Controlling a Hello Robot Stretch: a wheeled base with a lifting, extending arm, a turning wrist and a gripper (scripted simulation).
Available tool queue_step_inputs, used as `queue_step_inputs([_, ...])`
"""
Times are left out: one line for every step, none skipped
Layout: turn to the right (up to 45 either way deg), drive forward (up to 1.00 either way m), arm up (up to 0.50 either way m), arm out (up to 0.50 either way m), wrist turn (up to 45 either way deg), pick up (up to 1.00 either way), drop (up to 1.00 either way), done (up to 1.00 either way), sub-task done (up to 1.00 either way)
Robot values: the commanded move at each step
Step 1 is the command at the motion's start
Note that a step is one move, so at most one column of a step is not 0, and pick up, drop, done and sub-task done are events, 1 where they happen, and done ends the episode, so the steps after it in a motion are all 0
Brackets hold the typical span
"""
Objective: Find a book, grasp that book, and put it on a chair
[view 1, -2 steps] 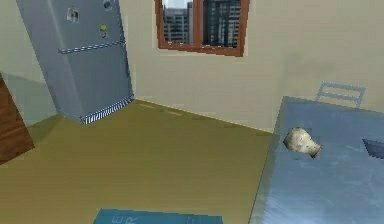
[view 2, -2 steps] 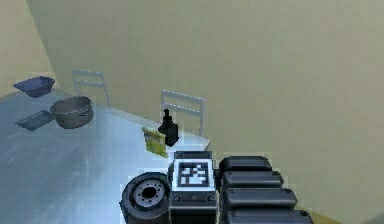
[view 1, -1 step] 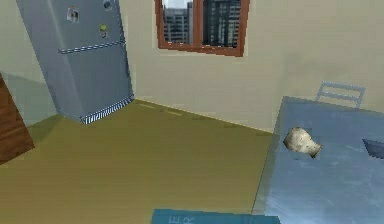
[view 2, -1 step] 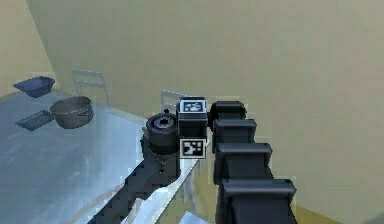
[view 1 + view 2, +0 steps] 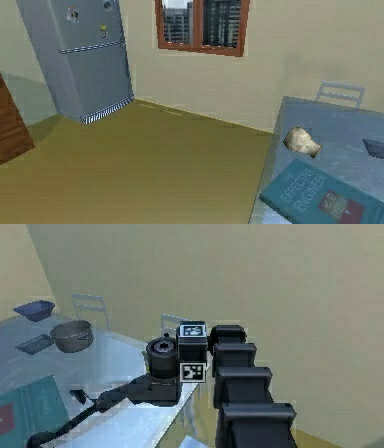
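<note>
We saw the gripper [image 5: 70, 419] low over the grey table [image 5: 120, 352], in the lower left of the arm side view and reaching toward the bottom left corner. With the tabletop right behind it, we could not tell whether it held anything or how its fingers stood. The book [image 5: 25, 404], a flat teal slab, lay at the frame's left edge close by the gripper's far end. We could not tell whether they touched. In the forward view it sat at the lower right, near the table's edge.

We judged that edge the main risk. A low, sliding approach could shove the flat book along the top and off it instead of getting under it.

Higher in the frame stood a dark pot [image 5: 72, 334] and a blue dish [image 5: 35, 309], with the pale chair [image 5: 90, 306] behind them. A carry toward that chair could sweep the pot if the lift were too shallow.
</note>
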Motion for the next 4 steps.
queue_step_inputs([0.0,0.00,0.00,0.00,45.0,0.00,0.00,0.00,0.00])
queue_step_inputs([0.0,0.00,0.00,0.00,42.0,0.00,0.00,0.00,0.00])
queue_step_inputs([0.0,0.00,-0.40,0.00,0.0,0.00,0.00,0.00,0.00])
queue_step_inputs([0.0,0.00,-0.32,0.00,0.0,0.00,0.00,0.00,0.00])
